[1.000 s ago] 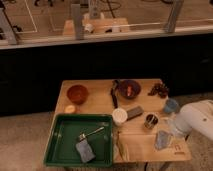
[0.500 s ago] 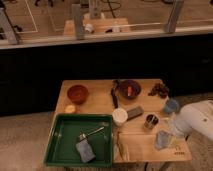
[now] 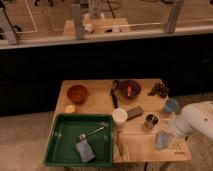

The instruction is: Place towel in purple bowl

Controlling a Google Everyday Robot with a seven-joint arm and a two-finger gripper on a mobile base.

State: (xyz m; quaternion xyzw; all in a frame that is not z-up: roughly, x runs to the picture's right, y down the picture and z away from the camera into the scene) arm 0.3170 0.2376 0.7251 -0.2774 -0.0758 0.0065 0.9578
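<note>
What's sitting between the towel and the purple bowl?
In the camera view, a small can and a grey rectangular pad lie between the towel and purple bowl; the gripper is beside the towel.

The purple bowl point(image 3: 129, 89) sits toward the far side of the wooden surface point(image 3: 100, 104). Left of the bowl stands an orange-brown bowl point(image 3: 77, 93). Well to the bowl's near right is the towel point(image 3: 162, 140), with the gripper point(image 3: 171, 131) right beside it on a white arm point(image 3: 200, 119). To the bowl's near left lies a green tray point(image 3: 59, 150).
</note>
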